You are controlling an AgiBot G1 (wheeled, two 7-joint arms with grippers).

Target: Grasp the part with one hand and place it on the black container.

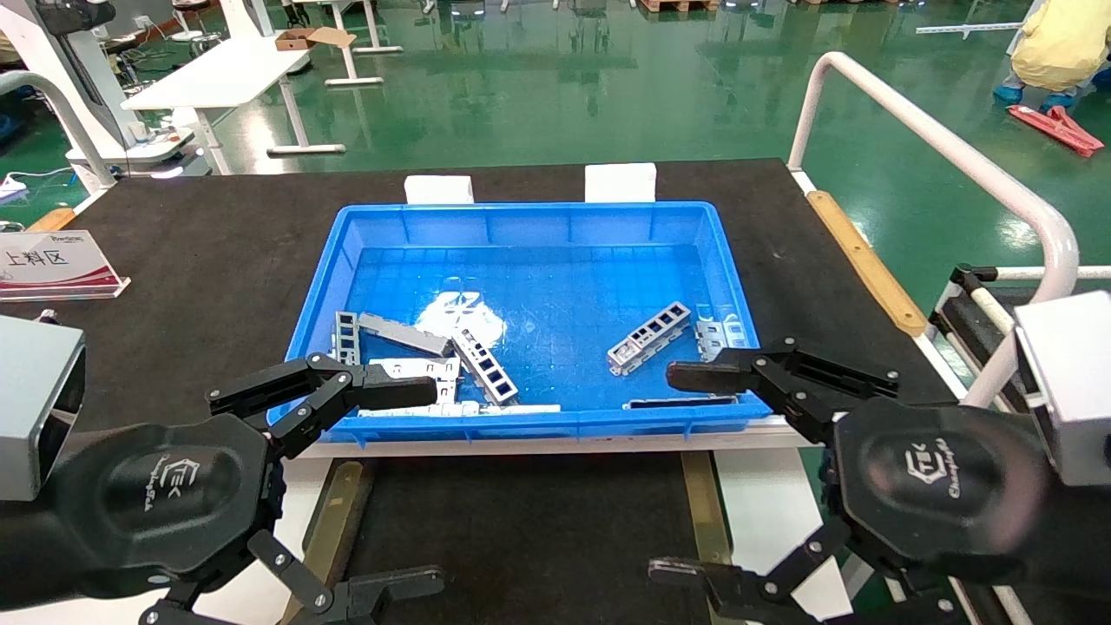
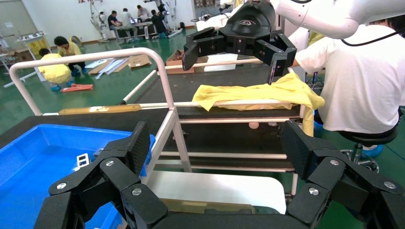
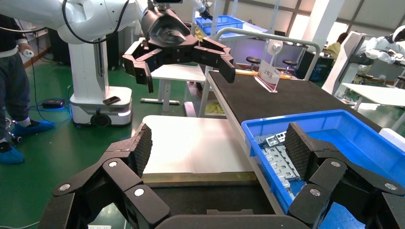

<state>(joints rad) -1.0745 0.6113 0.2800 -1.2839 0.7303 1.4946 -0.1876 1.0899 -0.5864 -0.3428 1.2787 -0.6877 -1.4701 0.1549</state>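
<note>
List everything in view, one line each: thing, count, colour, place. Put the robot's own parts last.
blue bin: one, blue, middle of the mat.
windowed parts: at least three, silver-grey, lying in the bin.
plain strip: one, grey, bin's left half.
black container: one, black with bronze rails, nearer the robot than the bin.
sign: one, white and red, mat's left edge.
left end effector: black, open, over the bin's near-left corner.
right end effector: black, open, at the bin's near-right corner.

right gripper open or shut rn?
Open. In the head view the black right gripper has its fingers spread wide and empty, at the near right corner of the blue plastic bin; its wrist view shows the pads far apart.
</note>
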